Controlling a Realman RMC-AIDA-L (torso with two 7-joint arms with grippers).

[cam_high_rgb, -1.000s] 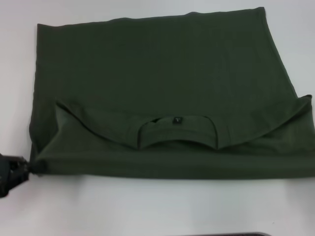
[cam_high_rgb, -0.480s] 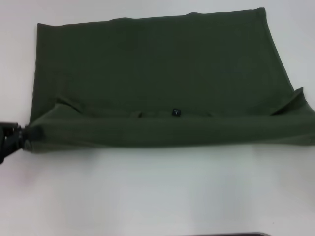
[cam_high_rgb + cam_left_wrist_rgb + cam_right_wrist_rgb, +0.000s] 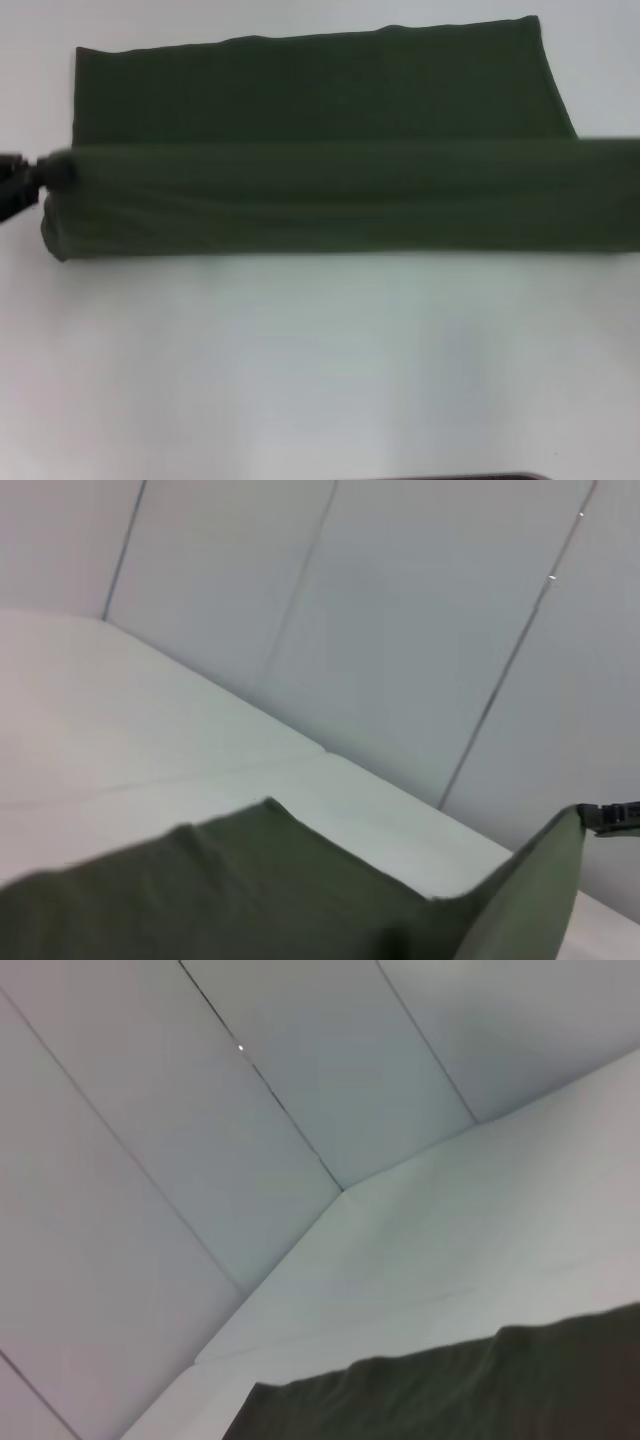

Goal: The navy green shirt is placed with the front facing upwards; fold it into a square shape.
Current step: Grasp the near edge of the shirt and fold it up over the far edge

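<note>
The left end effector point(image 3: 22, 185) sits at the left edge of the head view, clenched on a corner of the navy green shirt point(image 3: 320, 140) and holding that corner up off the table point(image 3: 320, 370). In the left wrist view another dark end effector point(image 3: 610, 815) shows far off, pinching the opposite end of the raised edge — by its place the right one, grasping the shirt too, though the head view does not show it.

The shirt lies across the far half of the table. Its near part is lifted into a long band stretched between the two held corners, hanging over the flat part behind it.

The cloth looks light, soft and limp — it sags between the grips and will drape wherever it is let down. It should not slip much on itself. Corners and edges of the fold are the best holds; both ends need to travel level, kept taut, or the fold line will skew.
</note>
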